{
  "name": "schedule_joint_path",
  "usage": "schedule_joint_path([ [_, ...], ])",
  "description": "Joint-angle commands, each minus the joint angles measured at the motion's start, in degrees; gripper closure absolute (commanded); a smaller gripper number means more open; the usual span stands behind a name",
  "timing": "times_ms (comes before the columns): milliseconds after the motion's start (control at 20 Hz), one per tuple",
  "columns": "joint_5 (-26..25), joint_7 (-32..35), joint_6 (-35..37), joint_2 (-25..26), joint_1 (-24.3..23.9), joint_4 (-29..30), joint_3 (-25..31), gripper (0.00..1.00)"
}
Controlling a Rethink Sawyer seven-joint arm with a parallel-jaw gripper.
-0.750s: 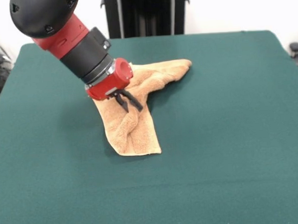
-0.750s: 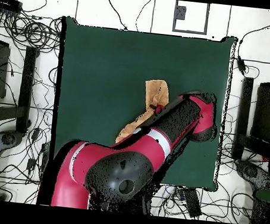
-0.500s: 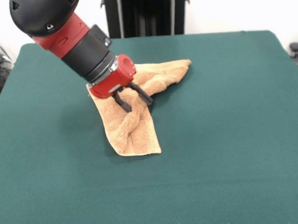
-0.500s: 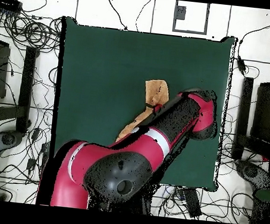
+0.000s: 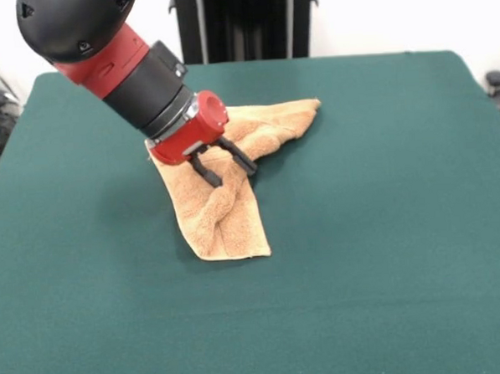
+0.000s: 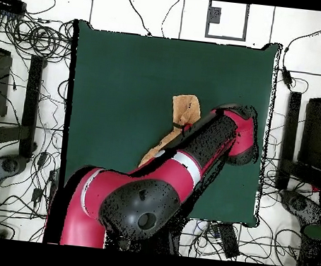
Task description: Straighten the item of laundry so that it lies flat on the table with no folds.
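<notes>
One towel (image 5: pixel 225 184) lies rumpled and folded on the green bench (image 5: pixel 386 230), slightly toward ten o'clock from its middle in my front view. I see my gripper (image 5: pixel 230 170) with fingers spread, tips pressing the towel's bunched middle from eleven o'clock.

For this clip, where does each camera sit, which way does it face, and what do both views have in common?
Front view: across the dark green felt table, facing the robot; red-black arm descends from the top, end effector open over the crumpled orange-tan terry towel.
Overhead view: above, looking straight down, robot base at bottom; the arm covers much of the towel.
Shared: table, towel, arm.
</notes>
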Motion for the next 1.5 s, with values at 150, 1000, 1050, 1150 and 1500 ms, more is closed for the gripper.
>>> schedule_joint_path([
  [150,-7.9,24.0,1.3,19.2,1.9,0.5,8.8,0.00],
  [1000,-15.2,27.6,-17.0,22.6,3.3,-2.4,6.8,0.00],
  [1050,-15.2,27.6,-17.4,22.7,3.4,-2.3,6.8,0.00],
  [1150,-15.3,28.2,-19.1,22.8,3.3,-2.2,7.0,0.00],
  [1500,-9.1,14.9,-2.9,20.5,5.6,4.6,4.6,0.00],
])
